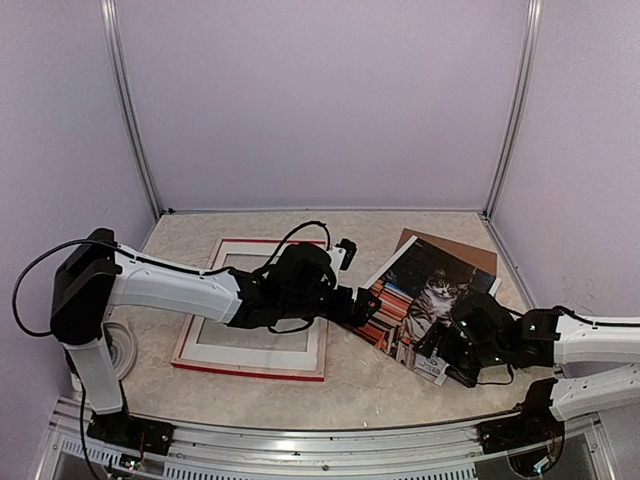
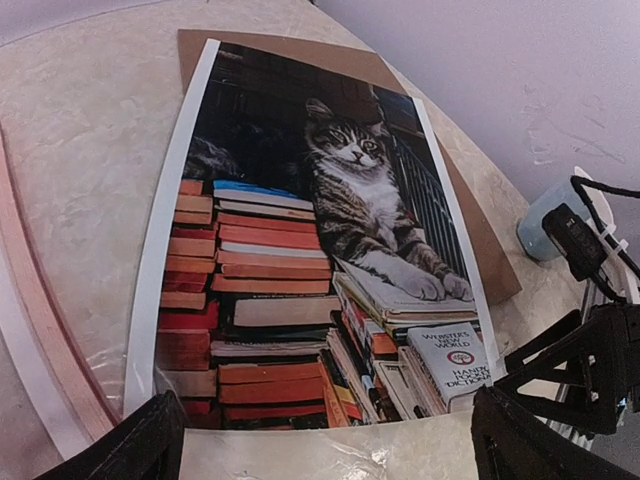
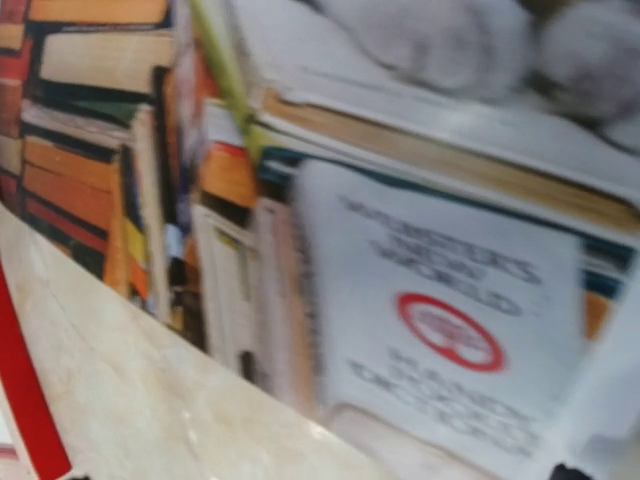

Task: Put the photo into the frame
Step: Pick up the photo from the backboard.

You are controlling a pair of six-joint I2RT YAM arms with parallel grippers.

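The photo [image 1: 425,298], a grey tabby on stacked books, lies flat at the right on a brown backing board [image 1: 455,250]. The frame [image 1: 250,369] lies flat left of it, red-edged, with a white mat [image 1: 212,342] inside. My left gripper [image 1: 365,305] hovers between the frame and the photo's left edge. In the left wrist view its fingers [image 2: 135,450] stand wide open just short of the photo [image 2: 300,260], with bare table between them. My right gripper [image 1: 440,362] is over the photo's near corner, open; its view is a blurred close-up of the photo [image 3: 420,300], with fingers barely showing.
A white roll [image 1: 122,347] sits by the left arm's base. Lilac walls with metal posts close in the back and sides. The frame's pale edge [image 2: 40,350] runs along the left of the left wrist view, and the right arm [image 2: 590,360] shows at its right.
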